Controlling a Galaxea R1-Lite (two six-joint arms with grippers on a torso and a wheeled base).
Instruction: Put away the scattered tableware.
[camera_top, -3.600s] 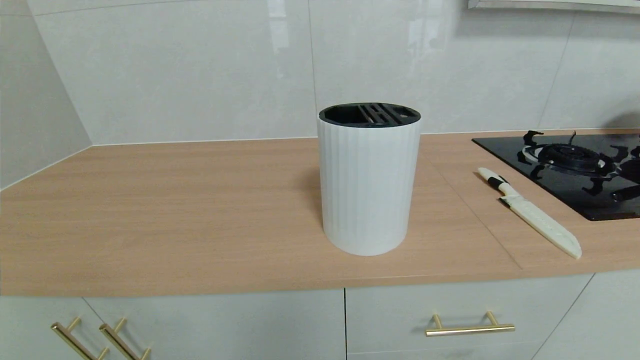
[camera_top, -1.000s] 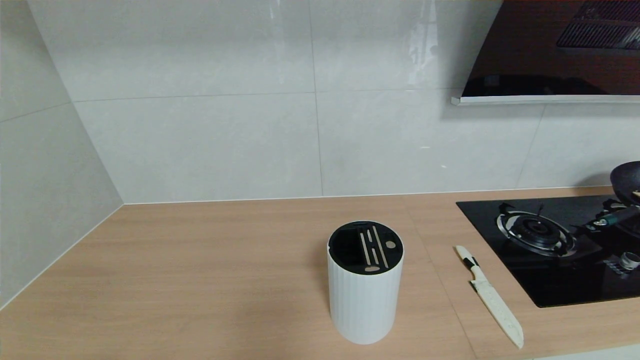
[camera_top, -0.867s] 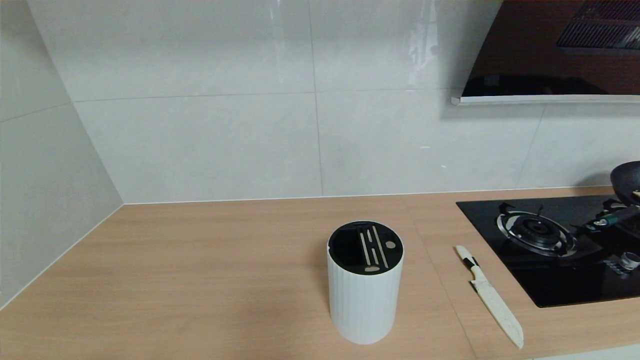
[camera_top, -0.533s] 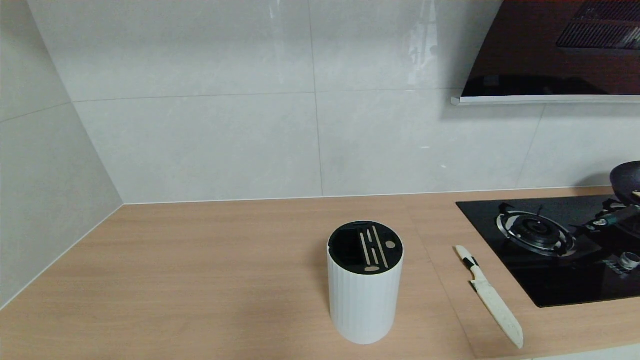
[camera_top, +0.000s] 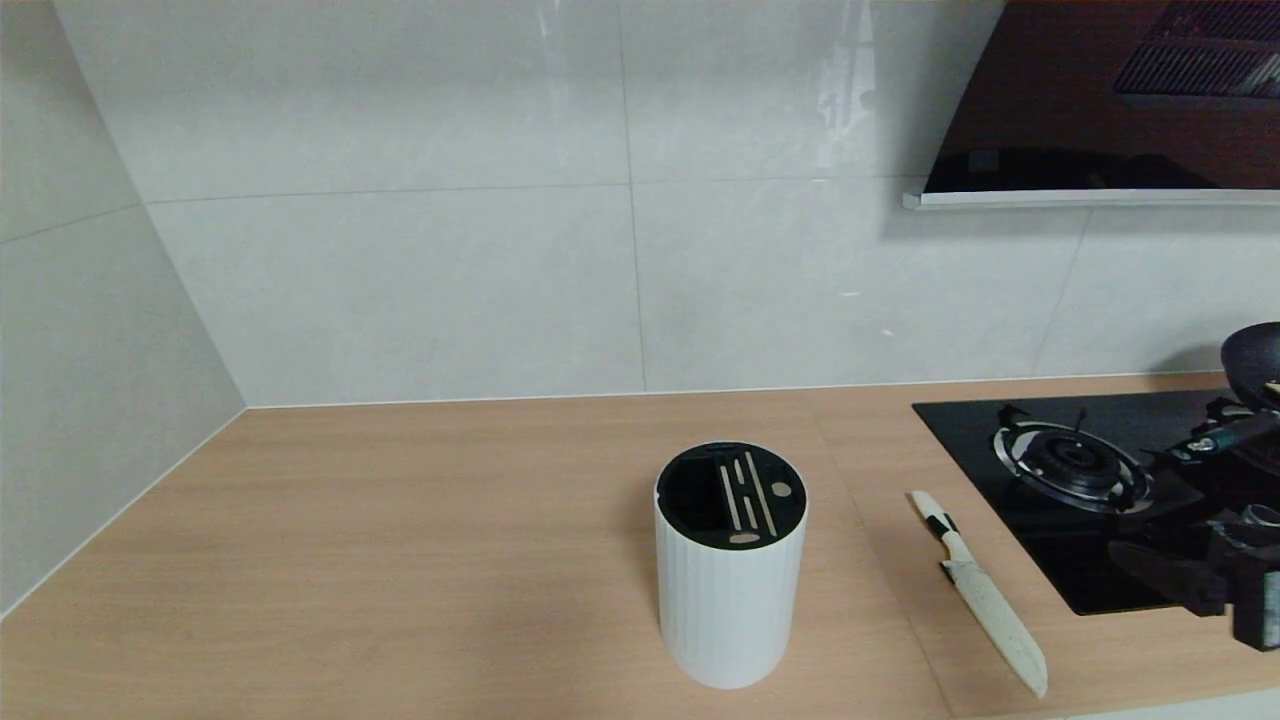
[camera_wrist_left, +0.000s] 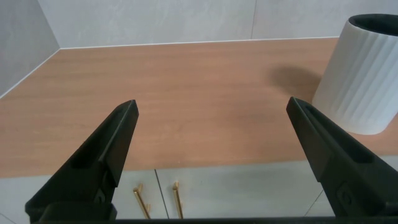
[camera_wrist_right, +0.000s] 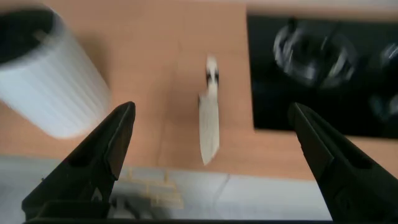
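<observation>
Knife flat on counter beside holder, right gripper wide near knife, left gripper wide away from holder

There is one white ribbed holder, one knife right of the holder, and one black hob farther right.

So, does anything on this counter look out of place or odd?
Yes: the knife lies loose on the countertop between the white holder and the hob, its tip near the front edge.
</observation>
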